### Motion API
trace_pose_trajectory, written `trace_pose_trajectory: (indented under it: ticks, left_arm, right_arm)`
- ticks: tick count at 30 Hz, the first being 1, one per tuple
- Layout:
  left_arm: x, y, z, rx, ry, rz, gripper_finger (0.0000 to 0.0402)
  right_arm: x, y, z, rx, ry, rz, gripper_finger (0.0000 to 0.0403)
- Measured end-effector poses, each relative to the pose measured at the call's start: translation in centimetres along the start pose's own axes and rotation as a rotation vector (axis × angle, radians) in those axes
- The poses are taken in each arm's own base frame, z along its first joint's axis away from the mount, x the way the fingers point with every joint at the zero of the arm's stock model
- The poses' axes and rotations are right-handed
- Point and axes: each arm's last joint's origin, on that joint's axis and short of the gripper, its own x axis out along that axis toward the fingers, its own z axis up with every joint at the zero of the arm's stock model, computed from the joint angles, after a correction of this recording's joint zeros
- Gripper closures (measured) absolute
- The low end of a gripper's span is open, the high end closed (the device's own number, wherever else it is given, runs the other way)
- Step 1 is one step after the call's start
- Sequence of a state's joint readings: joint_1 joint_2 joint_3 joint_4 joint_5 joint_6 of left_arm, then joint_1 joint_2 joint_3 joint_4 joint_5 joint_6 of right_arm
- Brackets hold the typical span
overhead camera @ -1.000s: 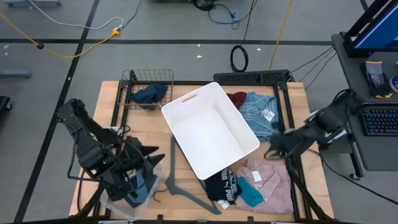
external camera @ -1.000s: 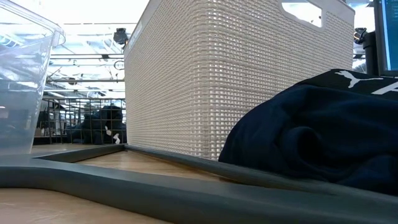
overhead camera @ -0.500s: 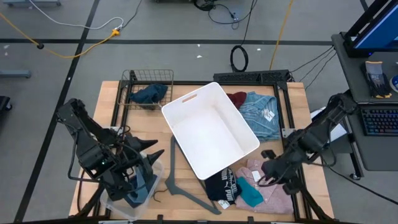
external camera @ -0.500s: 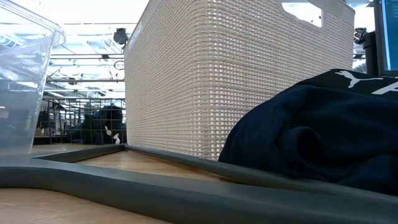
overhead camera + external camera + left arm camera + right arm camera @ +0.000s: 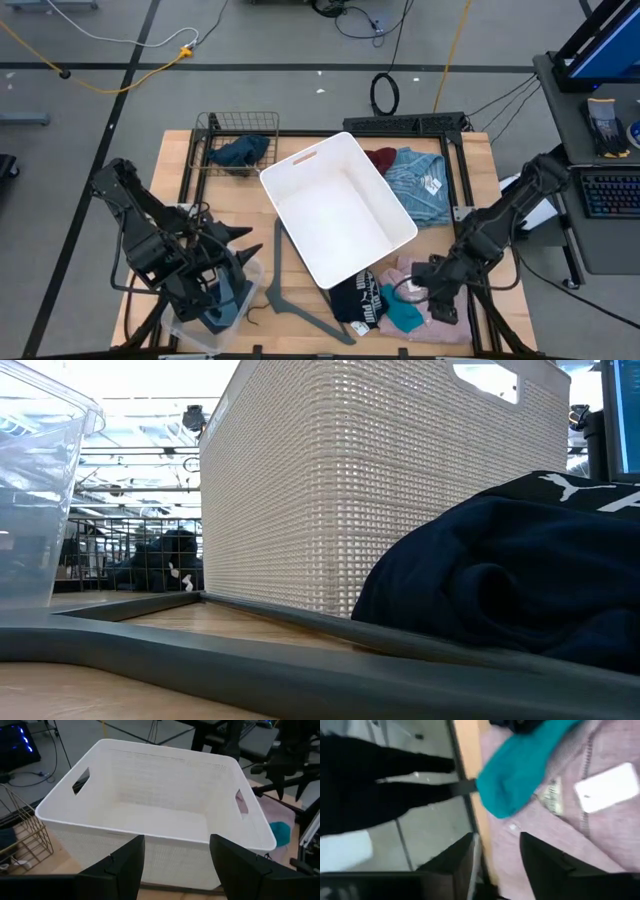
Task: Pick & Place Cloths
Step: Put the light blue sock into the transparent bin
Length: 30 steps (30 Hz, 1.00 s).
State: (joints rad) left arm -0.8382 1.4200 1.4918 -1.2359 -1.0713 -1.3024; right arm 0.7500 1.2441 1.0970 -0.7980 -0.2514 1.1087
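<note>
High view: I had the right gripper (image 5: 425, 283) over the pink shirt (image 5: 450, 315), just beside the teal cloth (image 5: 402, 312); white basket (image 5: 338, 208) empty, so I judged this the reach for a first pick. Left gripper (image 5: 238, 250) waited by the clear bin (image 5: 190, 325).

Low view: the basket wall, the clear bin and the black cloth (image 5: 510, 575) showed.

Left wrist view: fingers (image 5: 127, 865) spread apart, nothing between.

Right wrist view: fingers (image 5: 542, 855) parted, empty, above pink fabric. Next move, I judged: descend and pinch a fold.
</note>
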Motion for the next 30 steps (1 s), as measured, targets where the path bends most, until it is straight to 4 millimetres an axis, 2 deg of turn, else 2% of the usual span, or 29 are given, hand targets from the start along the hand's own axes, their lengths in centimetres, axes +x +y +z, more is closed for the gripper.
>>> trace_pose_trajectory:
  ticks: [7,13,19,30]
  left_arm:
    - [-0.2,0.0,-0.2,0.039,0.019,-0.013,0.0174]
    - [-0.6,-0.1,-0.4,0.096,0.024,-0.030,0.0174]
    - [-0.9,-0.2,-0.6,0.118,0.060,-0.052,0.0174]
    - [-1.1,-0.3,-0.9,0.164,0.098,-0.075,0.0174]
  right_arm:
    - [1.6,1.0,0.0,0.106,-0.029,0.008,0.0199]
    - [3.7,0.9,0.4,0.221,-0.020,-0.068,0.0202]
    - [4.9,0.9,0.8,0.318,-0.050,-0.090,0.0205]
    - [7.7,0.7,1.4,0.385,-0.041,-0.150,0.0206]
